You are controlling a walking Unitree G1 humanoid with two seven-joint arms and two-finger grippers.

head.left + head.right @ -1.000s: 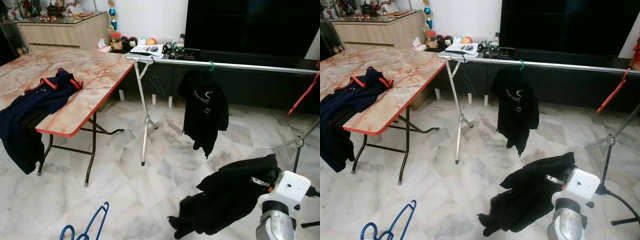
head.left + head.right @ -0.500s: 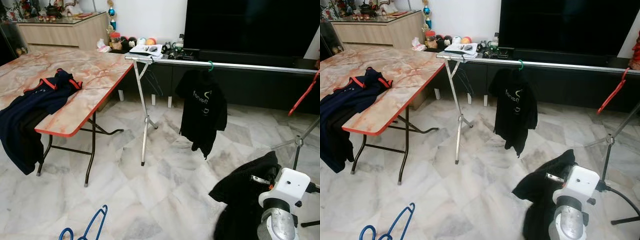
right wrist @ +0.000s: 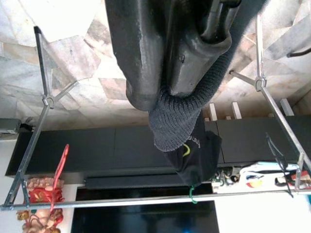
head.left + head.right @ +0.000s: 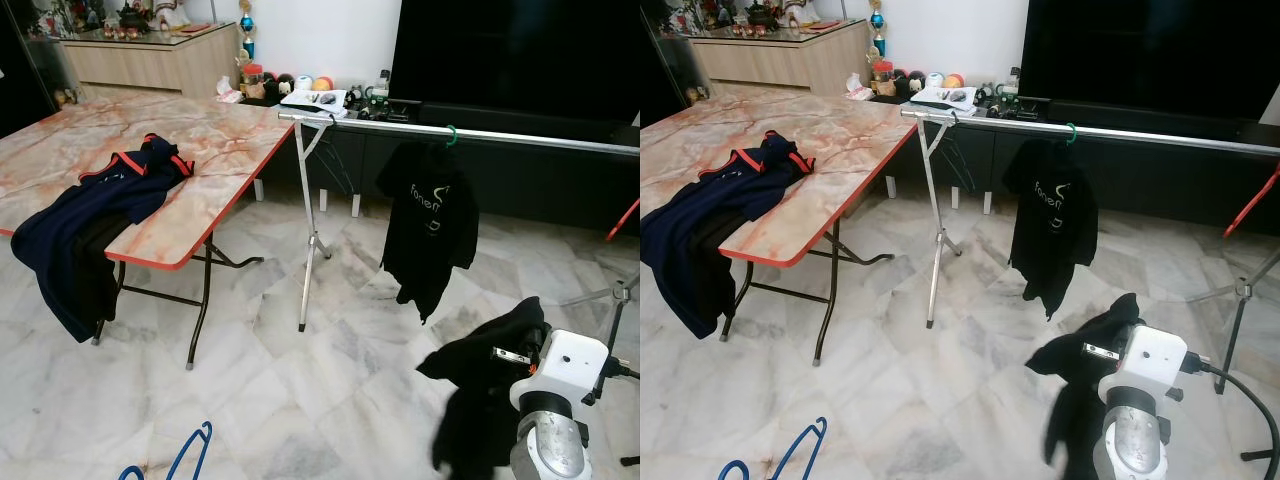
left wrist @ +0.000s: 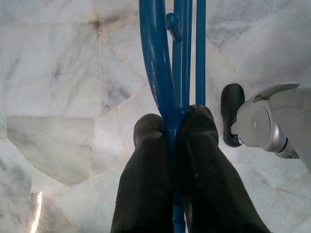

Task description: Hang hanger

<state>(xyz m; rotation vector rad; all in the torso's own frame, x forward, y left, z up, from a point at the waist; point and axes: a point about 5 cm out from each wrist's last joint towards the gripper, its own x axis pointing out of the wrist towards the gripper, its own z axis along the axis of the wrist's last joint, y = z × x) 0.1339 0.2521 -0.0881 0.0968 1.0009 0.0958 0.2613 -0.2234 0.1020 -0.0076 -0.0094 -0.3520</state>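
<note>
Hanger (image 5: 163, 73): blue, thin-barred, pinched in left gripper (image 5: 171, 127). Right gripper (image 3: 170, 92) clamps black garment (image 4: 480, 375).

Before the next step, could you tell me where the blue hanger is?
The blue hanger is clamped in the left gripper, low at the robot's left above the marble floor, near the table.

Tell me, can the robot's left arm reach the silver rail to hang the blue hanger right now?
Probably not yet. The left gripper holds the blue hanger low near the floor, and the rail stands well ahead across open floor.
</note>
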